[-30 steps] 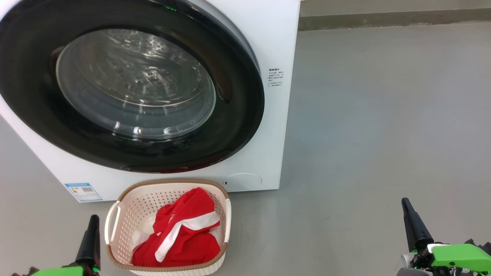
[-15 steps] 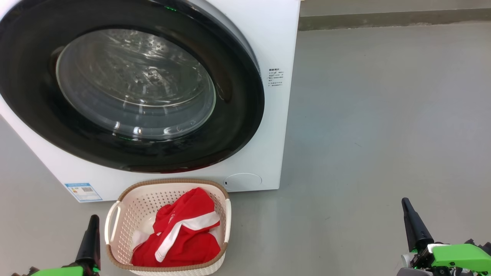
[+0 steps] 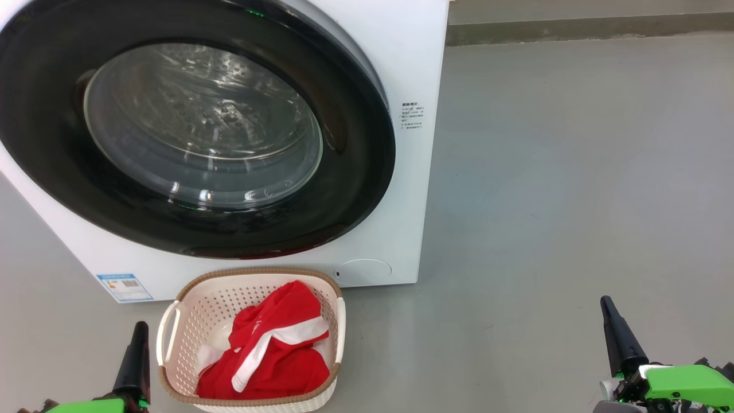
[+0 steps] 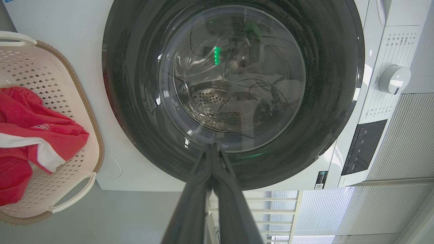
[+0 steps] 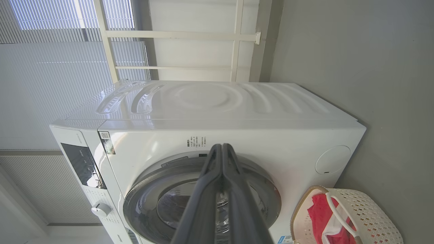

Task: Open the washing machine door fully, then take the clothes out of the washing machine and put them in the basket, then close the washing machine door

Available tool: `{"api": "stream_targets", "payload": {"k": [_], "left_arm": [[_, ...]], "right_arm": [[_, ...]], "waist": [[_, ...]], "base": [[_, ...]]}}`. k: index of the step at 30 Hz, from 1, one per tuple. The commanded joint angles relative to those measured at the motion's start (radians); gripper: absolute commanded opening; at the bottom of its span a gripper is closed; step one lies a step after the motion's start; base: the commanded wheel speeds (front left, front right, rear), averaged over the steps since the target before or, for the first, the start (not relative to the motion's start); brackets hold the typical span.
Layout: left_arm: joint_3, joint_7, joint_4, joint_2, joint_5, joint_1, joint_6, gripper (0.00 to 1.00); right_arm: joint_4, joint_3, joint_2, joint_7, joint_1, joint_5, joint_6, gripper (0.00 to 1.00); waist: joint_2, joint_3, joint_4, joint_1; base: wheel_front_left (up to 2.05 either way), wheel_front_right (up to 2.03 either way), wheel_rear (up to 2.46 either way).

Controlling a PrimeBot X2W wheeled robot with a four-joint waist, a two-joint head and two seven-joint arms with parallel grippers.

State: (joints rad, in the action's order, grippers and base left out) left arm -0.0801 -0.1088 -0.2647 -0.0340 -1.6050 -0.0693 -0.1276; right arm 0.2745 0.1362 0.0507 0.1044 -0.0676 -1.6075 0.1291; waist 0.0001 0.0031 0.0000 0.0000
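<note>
Grey floor [image 3: 573, 172] under washing machine [image 3: 401, 69] and basket [image 3: 189, 321].

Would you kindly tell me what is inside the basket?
The basket holds the bunched red clothes with white stripes. Part of its pale bottom shows beside them; anything beneath the fabric is covered.

The washing machine door [image 3: 195, 126] runs off the frame's top and left edges; the print [image 3: 412, 116] at its right is too small to read.
</note>
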Motion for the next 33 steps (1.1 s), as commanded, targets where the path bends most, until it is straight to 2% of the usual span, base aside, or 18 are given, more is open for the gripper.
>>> {"api": "stream_targets", "payload": {"k": [1,33], "left_arm": [[-0.034,-0.005,0.02,-0.016,-0.003,-0.039,-0.003,0.0],[-0.034,-0.004,0.02,-0.016,-0.004,-0.039,-0.003,0.0]], "right_arm": [[-0.03,-0.024,0.001,0.007,-0.04,-0.002,0.002,0.0],[-0.03,-0.023,0.001,0.008,-0.04,-0.001,0.002,0.0]], "waist": [[-0.0001,0.0,0.0,0.0],[-0.0001,0.0,0.0,0.0]], "base": [[0.0,0.0,0.0],[0.0,0.0,0.0]]}}
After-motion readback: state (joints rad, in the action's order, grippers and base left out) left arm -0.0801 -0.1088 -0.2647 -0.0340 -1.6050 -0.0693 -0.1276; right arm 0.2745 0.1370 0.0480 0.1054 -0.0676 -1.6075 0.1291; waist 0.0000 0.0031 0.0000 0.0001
